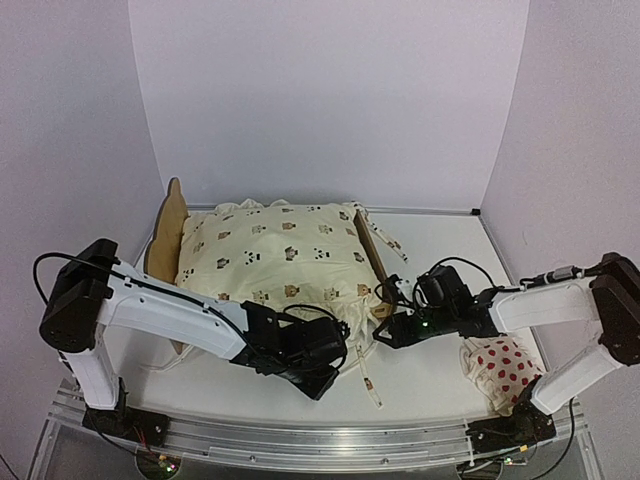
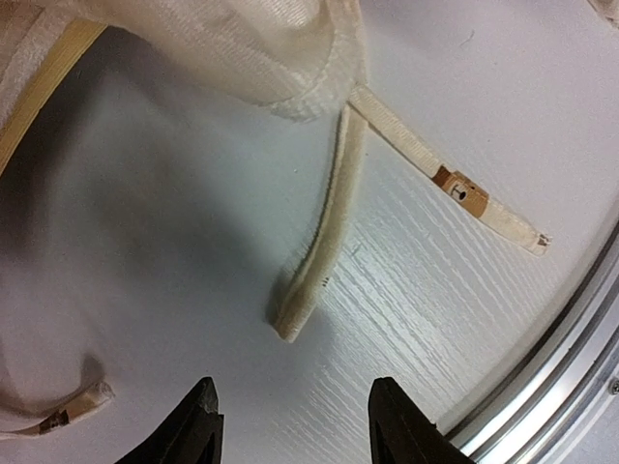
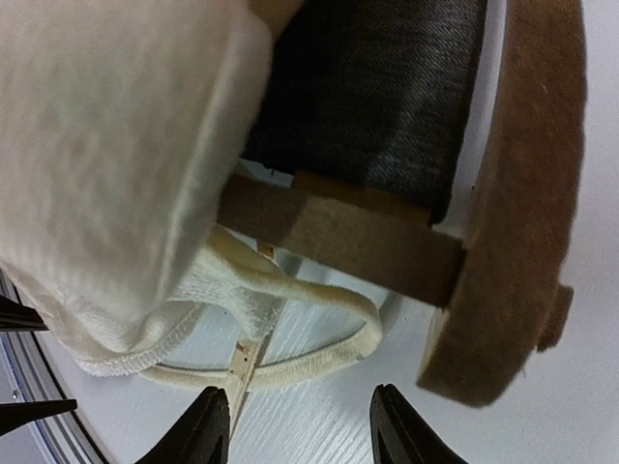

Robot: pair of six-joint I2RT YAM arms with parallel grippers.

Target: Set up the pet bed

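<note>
A white table (image 1: 440, 385) fills the overhead view. Centre left on it stands the pet bed (image 1: 170, 225), a light plywood frame with a scalloped edge showing at its left. Most of the frame is hidden under a cream animal-print cushion (image 1: 280, 255) laid across it, apparently so the cushion can be squared up and tied on.

The left gripper (image 2: 295, 391) hangs low over the table at the cushion's near edge, bottom centre of the overhead frame. Its jaws are spread with nothing between them. A loose tie (image 2: 319, 251) lies on the table just ahead, probably the next thing to pick up.

The right gripper (image 3: 300, 396), centre right overhead, faces the bed's other end, its jaws also spread and empty. Its camera shows the side rail (image 3: 338, 237) meeting the end board (image 3: 513, 193), with the dark grey base (image 3: 387, 97) above and a looped tie (image 3: 319, 358) beneath the rail.

A red-dotted pillow (image 1: 500, 365) waits at lower right, not yet placed.
</note>
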